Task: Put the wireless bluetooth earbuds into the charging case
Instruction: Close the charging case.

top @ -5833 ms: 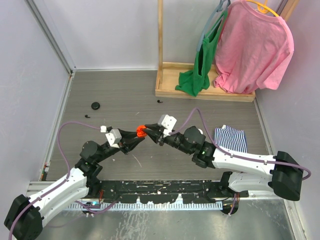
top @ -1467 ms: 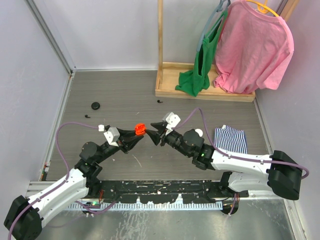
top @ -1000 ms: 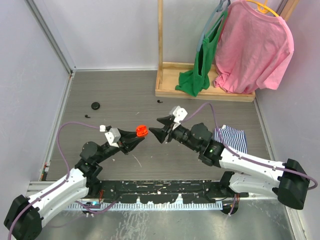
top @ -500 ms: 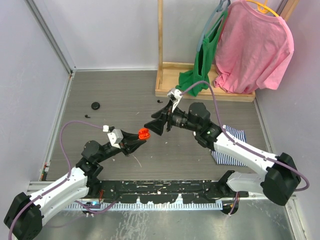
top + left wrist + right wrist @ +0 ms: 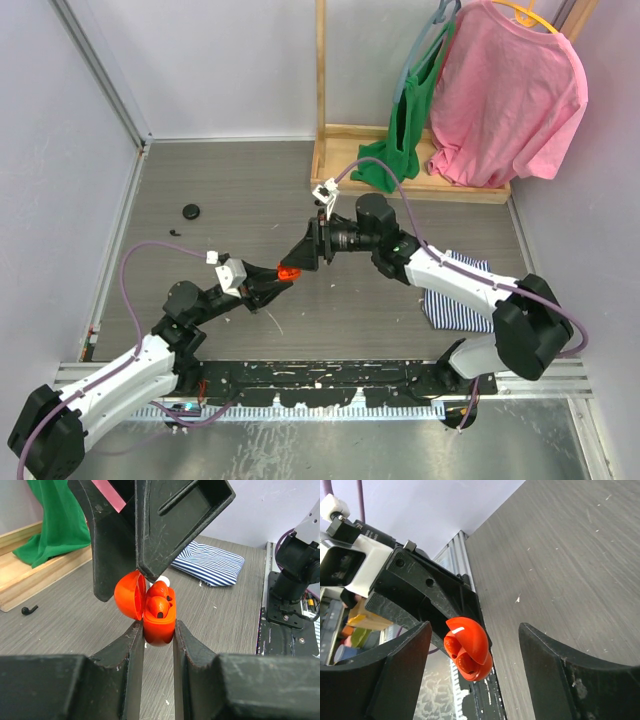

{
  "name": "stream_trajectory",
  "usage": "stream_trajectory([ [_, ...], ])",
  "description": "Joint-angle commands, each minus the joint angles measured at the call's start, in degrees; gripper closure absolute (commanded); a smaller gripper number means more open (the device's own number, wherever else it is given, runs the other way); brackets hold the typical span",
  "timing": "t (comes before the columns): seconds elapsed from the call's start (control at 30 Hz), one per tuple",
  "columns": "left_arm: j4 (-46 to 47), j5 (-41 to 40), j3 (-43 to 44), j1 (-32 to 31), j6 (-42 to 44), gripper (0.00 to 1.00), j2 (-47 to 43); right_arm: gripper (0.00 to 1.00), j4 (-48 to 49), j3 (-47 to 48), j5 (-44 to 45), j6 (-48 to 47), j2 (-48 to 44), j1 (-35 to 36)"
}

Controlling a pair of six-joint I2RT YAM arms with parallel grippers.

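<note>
My left gripper (image 5: 157, 627) is shut on the base of a red charging case (image 5: 159, 622), held above the floor with its lid (image 5: 129, 596) hinged open. Two red wireless bluetooth earbuds (image 5: 160, 599) sit in its wells, also seen in the right wrist view as the earbuds (image 5: 460, 657). My right gripper (image 5: 475, 629) is open, its fingers (image 5: 175, 520) straddling the case (image 5: 477, 655) and lid from the side. From the top view the case (image 5: 288, 272) sits between the left gripper (image 5: 283, 277) and the right gripper (image 5: 304, 257).
A black round case (image 5: 190, 211) and a small black earbud (image 5: 176, 233) lie on the floor at back left. Another black earbud (image 5: 29, 610) lies near the wooden rack base (image 5: 400, 185). A striped cloth (image 5: 462, 290) lies under the right arm. Green and pink garments hang at the back.
The right arm turned its gripper, now wider open, and lowered it slightly around the red case. The left gripper kept its grip and lowered the case slightly.
</note>
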Motion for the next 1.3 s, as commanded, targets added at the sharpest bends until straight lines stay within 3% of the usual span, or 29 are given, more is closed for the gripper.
stream_trajectory([
  [0.0,3.45,-0.43,1.83,0.11,1.01,0.93,-0.58,0.25,3.34,3.27,-5.69,2.20,1.09,-0.03],
  [0.5,2.02,-2.30,2.11,0.15,0.66,0.92,-0.56,0.33,8.34,2.96,-9.89,3.51,0.69,0.03],
  [1.27,1.34,-2.26,2.49,0.15,0.59,0.92,-0.20,0.36,12.83,-0.81,-8.74,2.05,-4.27,-1.80],
])
